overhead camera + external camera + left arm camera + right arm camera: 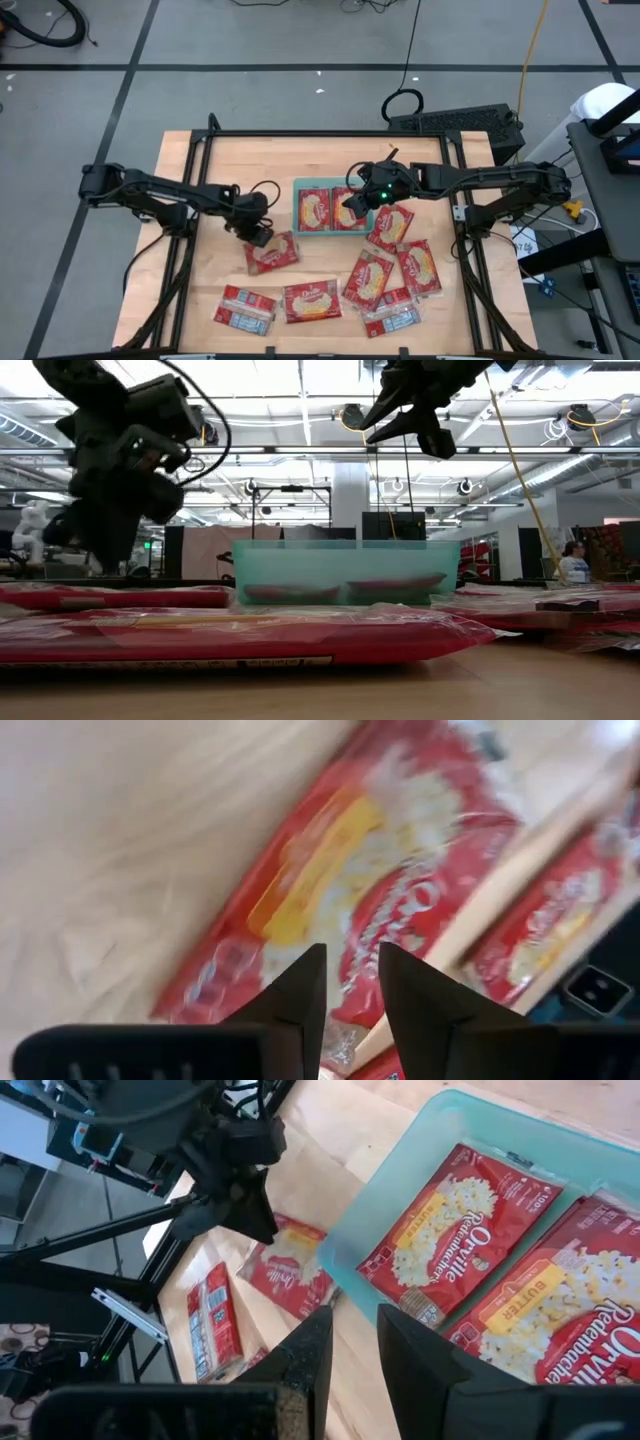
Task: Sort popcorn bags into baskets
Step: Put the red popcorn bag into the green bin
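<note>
1. Loose bags (385,280) lie on the near table (190,290).
2. Left gripper (262,236), fingers narrowly apart, sits on a bag (272,253); grip unclear.
3. Right gripper (354,203), narrowly parted, empty, hangs over the tray (297,208) holding two bags (462,1230).

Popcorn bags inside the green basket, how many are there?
2, side by side in the basket: one bag on its left side, the other on its right, partly under the right arm. More could be hidden beneath.

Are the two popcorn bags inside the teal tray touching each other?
No. In the right wrist view the two popcorn bags lie side by side in the tray, with a narrow gap between them.
</note>
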You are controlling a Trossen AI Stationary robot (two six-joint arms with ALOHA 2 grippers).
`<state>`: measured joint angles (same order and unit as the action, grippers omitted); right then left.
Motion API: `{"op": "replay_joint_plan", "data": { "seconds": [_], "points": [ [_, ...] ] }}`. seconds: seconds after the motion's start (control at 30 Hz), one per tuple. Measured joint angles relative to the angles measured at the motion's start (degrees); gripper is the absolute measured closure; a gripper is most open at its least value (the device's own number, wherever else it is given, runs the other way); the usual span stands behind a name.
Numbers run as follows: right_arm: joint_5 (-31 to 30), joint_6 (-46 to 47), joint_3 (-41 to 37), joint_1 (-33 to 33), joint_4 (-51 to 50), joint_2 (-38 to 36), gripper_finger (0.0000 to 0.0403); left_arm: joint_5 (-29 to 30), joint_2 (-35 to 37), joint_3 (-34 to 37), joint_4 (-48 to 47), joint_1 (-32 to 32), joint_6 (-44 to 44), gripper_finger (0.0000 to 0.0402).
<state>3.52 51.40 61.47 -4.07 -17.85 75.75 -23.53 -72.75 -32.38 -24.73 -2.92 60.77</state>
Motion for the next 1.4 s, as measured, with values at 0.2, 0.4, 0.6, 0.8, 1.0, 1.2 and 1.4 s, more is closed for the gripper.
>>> {"op": "replay_joint_plan", "data": {
  "seconds": [0.2, 0.4, 0.6, 0.8, 1.0, 1.2, 1.4],
  "points": [
    [2.9, 0.3, 0.0, -1.2, 0.0, 0.0, 0.0328, 1.5, 0.5, -0.9, -5.4, -1.0, -6.9, 0.0302],
    [2.8, -0.6, 0.0, -1.5, 0.0, 0.0, 0.0328, 4.1, 0.5, -0.9, -13.3, 1.3, -12.2, 0.0236],
    [2.8, -2.1, 0.0, -1.5, 0.0, 0.0, 0.0328, 11.8, 0.4, -0.9, -14.2, 5.6, -16.2, 0.015],
    [2.7, -1.7, 0.0, -1.5, 0.0, 0.0, 0.0328, 13.6, -0.4, 0.6, -12.3, 8.6, -19.1, 0.0149],
    [2.6, -3.2, 0.0, -2.5, 0.0, 0.0, 0.0328, 15.3, -1.7, 4.1, -6.8, 11.1, -20.5, 0.0196],
    [2.7, -3.2, 0.0, -3.5, 0.2, 0.0, 0.0328, 19.1, -0.5, 4.5, -7.0, 11.7, -23.7, 0.0314],
    [2.7, -2.6, 0.0, -3.9, 2.0, 0.0, 0.0328, 20.3, 0.1, 4.5, -4.0, 11.5, -24.9, 0.0394]
  ]
}}
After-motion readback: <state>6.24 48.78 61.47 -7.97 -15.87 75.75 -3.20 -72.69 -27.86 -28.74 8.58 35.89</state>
